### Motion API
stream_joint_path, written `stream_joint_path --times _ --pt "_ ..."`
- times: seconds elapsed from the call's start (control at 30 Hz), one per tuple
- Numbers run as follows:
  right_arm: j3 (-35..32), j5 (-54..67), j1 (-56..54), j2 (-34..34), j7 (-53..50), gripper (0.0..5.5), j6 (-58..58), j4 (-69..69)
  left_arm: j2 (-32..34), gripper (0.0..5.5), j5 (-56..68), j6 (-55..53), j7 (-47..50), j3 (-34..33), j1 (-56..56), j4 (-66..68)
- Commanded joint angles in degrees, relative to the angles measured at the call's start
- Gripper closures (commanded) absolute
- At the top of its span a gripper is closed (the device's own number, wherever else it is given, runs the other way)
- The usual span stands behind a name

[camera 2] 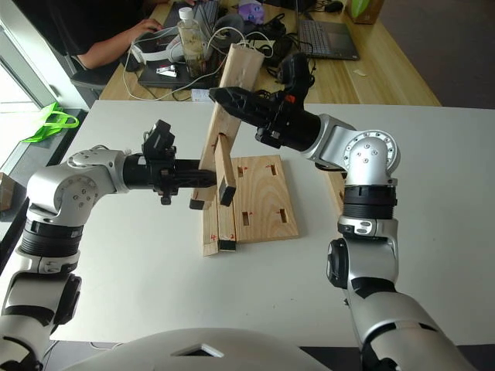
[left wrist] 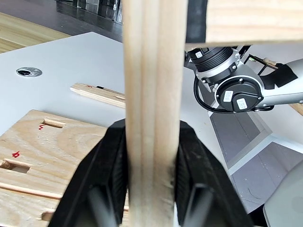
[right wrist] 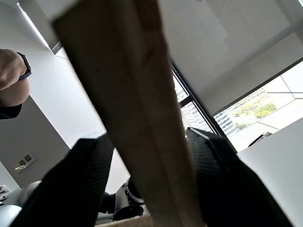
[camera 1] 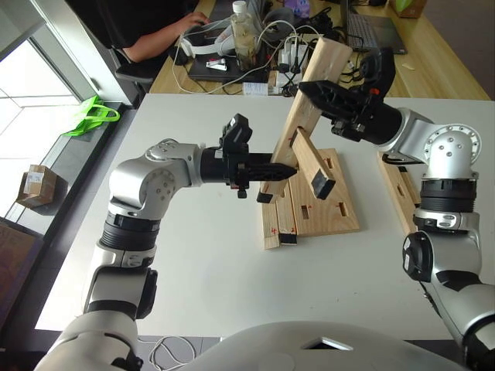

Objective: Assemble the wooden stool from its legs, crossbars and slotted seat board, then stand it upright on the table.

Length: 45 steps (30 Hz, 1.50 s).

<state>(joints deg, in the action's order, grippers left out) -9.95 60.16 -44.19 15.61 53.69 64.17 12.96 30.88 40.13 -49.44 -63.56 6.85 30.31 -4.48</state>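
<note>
A long wooden leg point(camera 1: 313, 81) stands tilted above the table, with a short black-tipped crossbar point(camera 1: 313, 164) jutting from its middle. My left gripper point(camera 1: 272, 171) is shut on the leg's lower part; its black fingers point(left wrist: 102, 165) press both sides of the wood. My right gripper point(camera 1: 309, 91) is shut on the upper part, its fingers point(right wrist: 222, 179) flanking the plank. The slotted seat board point(camera 1: 332, 202) lies flat beneath, with red marks by its slots. Two more wooden pieces point(camera 1: 272, 226) lie along the board's left edge.
Another wooden piece point(camera 1: 396, 189) lies on the white table under my right arm. Behind the table a wooden desk point(camera 1: 433, 54) carries a bottle point(camera 1: 246, 35), cables and a laptop. A green bag point(camera 1: 93, 114) sits on the floor at left.
</note>
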Motion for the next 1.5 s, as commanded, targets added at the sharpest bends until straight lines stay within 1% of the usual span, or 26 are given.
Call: stream_joint_path --times 0.03,0.17,0.2,0.3,0.33,0.43,0.57,0.67,0.77,0.83,0.93,0.97,1.07,1.13,1.2,1.3,1.4,1.5 --pt "-0.1 -2.2 0.1 -0.5 -0.2 3.49 -3.2 1.1 -0.1 4.46 1.5 -1.9 0.8 -0.8 -0.8 -1.4" --pt "-0.5 -2.4 0.1 0.4 1.8 4.20 -3.7 2.6 -0.1 4.46 2.3 -2.3 1.1 -1.7 -1.2 -1.9" --pt "-0.3 -2.4 0.2 0.7 2.5 4.25 -3.7 2.6 -0.3 4.46 2.3 -1.8 1.1 -1.9 -1.3 -2.0" --pt "0.4 -3.2 0.8 1.0 4.3 4.27 -3.7 2.8 -0.8 4.46 2.4 -1.5 1.8 -2.5 -1.1 -1.7" --pt "0.5 -3.4 0.9 1.1 4.7 4.27 -3.8 2.9 -1.0 4.09 2.0 -1.2 2.2 -2.8 -0.9 -1.3" --pt "0.1 -4.0 0.7 1.2 4.8 4.38 -4.2 3.8 -0.8 3.67 0.9 -1.0 2.6 -2.4 -0.4 -0.2" --pt "-2.2 -6.3 0.9 1.3 1.0 4.42 -7.4 4.8 -1.2 3.63 1.3 -3.8 5.9 -4.1 0.1 2.7" --pt "-5.5 -6.7 1.6 2.4 -2.7 4.43 -9.2 5.1 -0.2 3.63 0.4 -2.9 8.0 -6.0 -2.4 2.7" --pt "-8.7 -6.3 4.0 4.2 -5.2 4.43 -8.9 3.9 0.2 3.63 1.2 -3.3 10.9 -10.1 -6.1 2.4" --pt "-11.7 -6.2 6.3 5.4 -8.6 4.43 -8.4 2.7 0.2 3.63 1.7 -2.6 13.6 -13.7 -9.2 0.7" --pt "-16.9 -5.6 12.3 6.6 -16.9 4.43 -7.2 -3.2 -0.3 3.63 -1.4 1.2 21.3 -18.8 -15.0 -4.7" --pt "-18.4 -5.4 15.3 6.5 -19.7 4.43 -6.6 -6.7 -1.6 3.63 -3.4 3.2 25.9 -21.0 -17.2 -6.8" --pt "-22.0 -5.6 26.0 4.3 -28.9 4.43 -7.0 -18.9 -8.3 3.63 -14.4 12.7 44.6 -25.8 -24.2 -13.3" --pt "-22.8 -6.0 30.3 2.7 -33.0 4.43 -8.2 -23.7 -14.8 3.63 -16.6 16.4 53.3 -28.4 -27.7 -18.8" --pt "-22.7 -7.1 33.1 1.9 -35.4 4.43 -10.2 -26.8 -20.7 3.63 -18.0 19.1 60.2 -28.9 -30.1 -23.5" --pt "-22.3 -8.7 35.0 2.0 -37.2 4.43 -13.6 -29.0 -25.2 3.63 -21.8 22.7 65.7 -26.9 -32.6 -27.4" --pt "-22.7 -8.9 36.2 3.0 -38.2 4.43 -15.5 -30.3 -26.9 3.63 -25.0 25.5 68.2 -25.4 -34.4 -29.5" --pt "-23.6 -6.8 37.4 4.1 -39.2 4.43 -14.3 -31.4 -27.4 3.63 -25.6 26.6 69.7 -26.5 -34.9 -31.1"
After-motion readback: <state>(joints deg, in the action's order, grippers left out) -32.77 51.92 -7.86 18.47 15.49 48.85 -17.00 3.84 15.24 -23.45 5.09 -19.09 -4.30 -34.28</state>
